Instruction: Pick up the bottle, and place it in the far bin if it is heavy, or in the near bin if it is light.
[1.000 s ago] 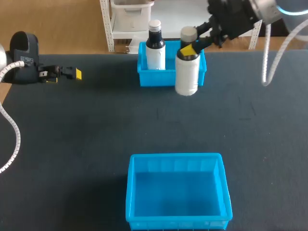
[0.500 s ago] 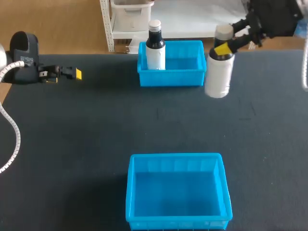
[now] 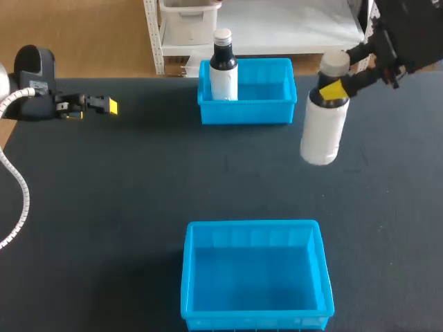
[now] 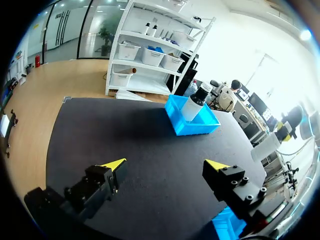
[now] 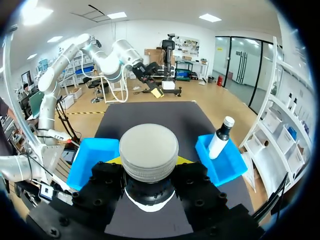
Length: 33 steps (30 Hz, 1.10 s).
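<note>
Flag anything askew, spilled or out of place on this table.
Nothing spilled or damaged. The white bottle, gripped at its neck by the right gripper, hangs slightly tilted beside the far bin, over neither bin.

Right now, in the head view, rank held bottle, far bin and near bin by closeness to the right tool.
1. The held bottle, gripped in the right tool.
2. The far bin, left of it, at the back.
3. The near bin, at the front.

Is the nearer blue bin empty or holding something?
Empty: the near bin shows only its bare blue floor. The held bottle hangs beside the far bin.
</note>
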Motion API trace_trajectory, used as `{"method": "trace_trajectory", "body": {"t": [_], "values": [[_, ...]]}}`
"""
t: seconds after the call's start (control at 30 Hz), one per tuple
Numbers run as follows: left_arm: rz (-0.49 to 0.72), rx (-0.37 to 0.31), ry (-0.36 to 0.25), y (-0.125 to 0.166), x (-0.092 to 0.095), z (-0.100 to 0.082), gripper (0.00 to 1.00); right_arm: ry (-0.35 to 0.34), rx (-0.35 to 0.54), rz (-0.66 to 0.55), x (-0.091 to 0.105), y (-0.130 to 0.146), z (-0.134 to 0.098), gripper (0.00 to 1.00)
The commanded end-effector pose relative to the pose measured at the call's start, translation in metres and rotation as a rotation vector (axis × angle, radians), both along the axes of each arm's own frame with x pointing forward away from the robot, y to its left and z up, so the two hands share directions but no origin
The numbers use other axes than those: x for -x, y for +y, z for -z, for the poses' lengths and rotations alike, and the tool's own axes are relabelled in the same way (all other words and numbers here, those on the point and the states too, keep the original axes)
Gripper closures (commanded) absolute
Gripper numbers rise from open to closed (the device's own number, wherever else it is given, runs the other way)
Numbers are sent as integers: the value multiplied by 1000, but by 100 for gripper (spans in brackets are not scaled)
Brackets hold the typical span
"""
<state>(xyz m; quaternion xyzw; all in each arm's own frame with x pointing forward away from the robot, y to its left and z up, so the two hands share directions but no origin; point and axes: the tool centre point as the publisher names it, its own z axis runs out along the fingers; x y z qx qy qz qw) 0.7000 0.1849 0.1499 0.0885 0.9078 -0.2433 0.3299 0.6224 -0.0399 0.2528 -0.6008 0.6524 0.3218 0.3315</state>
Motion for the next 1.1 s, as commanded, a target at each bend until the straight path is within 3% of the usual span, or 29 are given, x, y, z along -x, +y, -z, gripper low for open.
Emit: {"method": "trace_trajectory", "body": {"t": [0.03,0.33,0.63,1.1], "values": [[0,0,0,0,0,0,0,-70,10,91,31,15,-7,100],[0,0,0,0,0,0,0,-77,6,34,86,62,-16,100],[0,0,0,0,0,0,0,-50,-7,-64,130,110,-10,100],[0,0,0,0,0,0,0,-4,-27,-199,170,153,20,100]]}}
